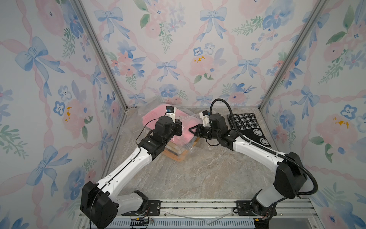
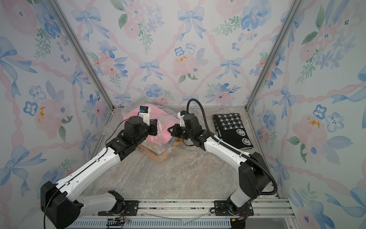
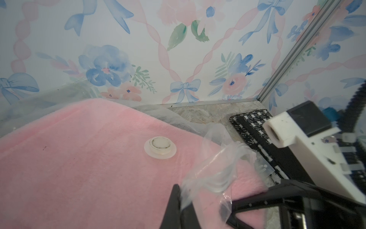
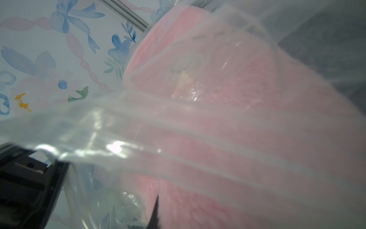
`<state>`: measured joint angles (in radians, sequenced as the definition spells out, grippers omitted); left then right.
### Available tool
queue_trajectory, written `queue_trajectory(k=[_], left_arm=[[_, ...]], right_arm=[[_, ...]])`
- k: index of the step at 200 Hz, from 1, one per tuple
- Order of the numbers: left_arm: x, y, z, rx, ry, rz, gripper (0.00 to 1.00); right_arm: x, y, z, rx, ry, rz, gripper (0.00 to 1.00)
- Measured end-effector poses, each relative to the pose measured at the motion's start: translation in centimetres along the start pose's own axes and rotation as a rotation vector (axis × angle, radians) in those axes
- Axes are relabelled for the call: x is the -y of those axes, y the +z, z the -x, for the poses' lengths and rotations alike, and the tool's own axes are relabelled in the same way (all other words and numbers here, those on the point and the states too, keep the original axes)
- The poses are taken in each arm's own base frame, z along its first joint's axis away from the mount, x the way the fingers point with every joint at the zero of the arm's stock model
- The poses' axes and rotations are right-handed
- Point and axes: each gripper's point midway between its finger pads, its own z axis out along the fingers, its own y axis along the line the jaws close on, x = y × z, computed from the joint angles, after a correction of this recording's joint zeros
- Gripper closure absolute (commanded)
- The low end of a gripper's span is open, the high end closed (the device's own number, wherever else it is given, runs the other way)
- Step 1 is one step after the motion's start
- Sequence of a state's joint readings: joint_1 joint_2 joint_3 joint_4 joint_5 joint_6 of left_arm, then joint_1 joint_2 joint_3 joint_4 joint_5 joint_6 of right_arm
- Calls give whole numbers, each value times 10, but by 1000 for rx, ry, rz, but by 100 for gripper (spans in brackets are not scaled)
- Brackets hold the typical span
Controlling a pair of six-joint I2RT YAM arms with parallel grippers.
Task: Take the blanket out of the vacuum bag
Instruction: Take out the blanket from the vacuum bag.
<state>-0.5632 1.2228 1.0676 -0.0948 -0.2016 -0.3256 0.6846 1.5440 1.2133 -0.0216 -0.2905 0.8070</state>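
The pink blanket lies inside the vacuum bag at the back of the worktop, perched on a stack of folded things, with the white valve cap lying flat on top of it. The left gripper has its jaws pressed together on a bunched scrap of the film. The right gripper, just beside it, also has its jaws shut, with film draped over them — whether any is caught between them I cannot tell. The likely trouble is that thin, slick plastic slips out of so small a pinch, or that a pull drags blanket and stack along with the bag, toppling the pile toward the houndstooth cloth nearby.
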Motion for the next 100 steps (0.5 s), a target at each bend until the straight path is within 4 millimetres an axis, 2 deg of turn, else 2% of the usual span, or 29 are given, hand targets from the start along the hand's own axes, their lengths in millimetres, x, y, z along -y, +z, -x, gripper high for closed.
queue_trajectory(k=[27, 56, 89, 94, 100], left_arm=[[0, 0, 0, -1, 0, 1, 100], [-1, 1, -3, -7, 1, 2, 100], [-3, 3, -13, -26, -5, 2, 100], [-4, 3, -15, -28, -8, 4, 100], [-4, 4, -16, -29, -13, 4, 100]], right_arm=[[-15, -39, 1, 48, -16, 15, 100], [-12, -73, -2, 95, -16, 3, 100], [14, -79, -14, 93, 7, -48, 100], [18, -79, -16, 89, 11, -54, 97], [23, -78, -18, 84, 18, -65, 87]])
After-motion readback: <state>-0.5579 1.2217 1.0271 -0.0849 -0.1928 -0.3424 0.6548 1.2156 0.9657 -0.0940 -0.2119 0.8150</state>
